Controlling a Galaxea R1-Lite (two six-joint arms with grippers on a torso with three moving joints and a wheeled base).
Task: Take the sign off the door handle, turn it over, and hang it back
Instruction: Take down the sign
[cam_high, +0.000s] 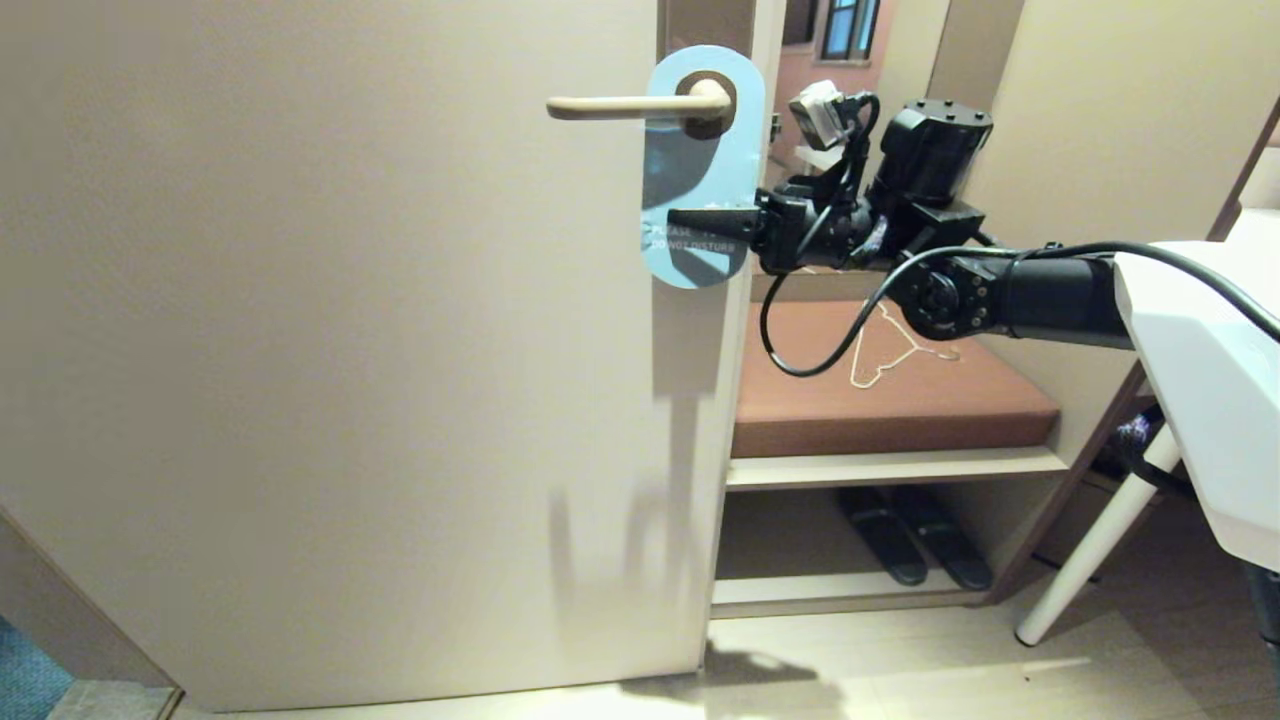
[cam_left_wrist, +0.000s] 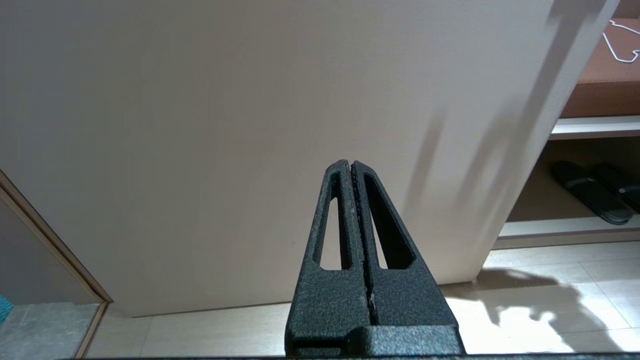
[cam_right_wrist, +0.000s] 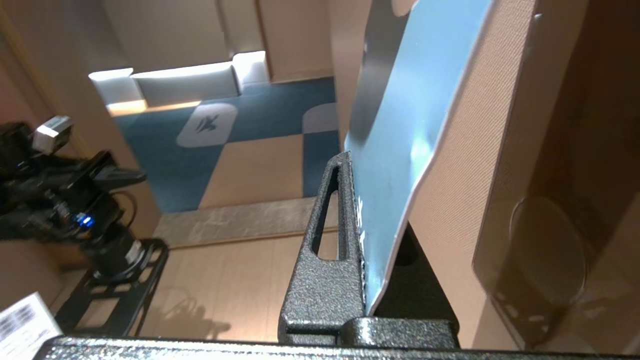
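Sign (cam_high: 700, 170) first: it hangs by its round hole on the door handle (cam_high: 620, 106), blue face with white lettering turned toward the robot, its long axis running straight down the door (cam_high: 330, 350) near the door's right edge. The lever points left from its pivot, so the free end of the handle lies to the left of the hole.

Coming in from the right, level with the sign's lower half, the right gripper (cam_high: 700, 222) has its fingers pressed onto the sheet, one finger on the blue face and one behind it, as the right wrist view shows (cam_right_wrist: 372, 235). The grip sits on the lower right part of the sign, well below the hole, and the sheet looks slightly bowed where it is pinched.

That is the relation the next move turns on, in my judgement: the hole is above the gripper and must travel left along the lever to clear its tip, across the sign's long axis, before the sign can be turned.

Down low, out of the head view, the left gripper (cam_left_wrist: 352, 215) is parked with fingers pressed together on nothing, facing the lower door. The right arm is clearly the nearer one.
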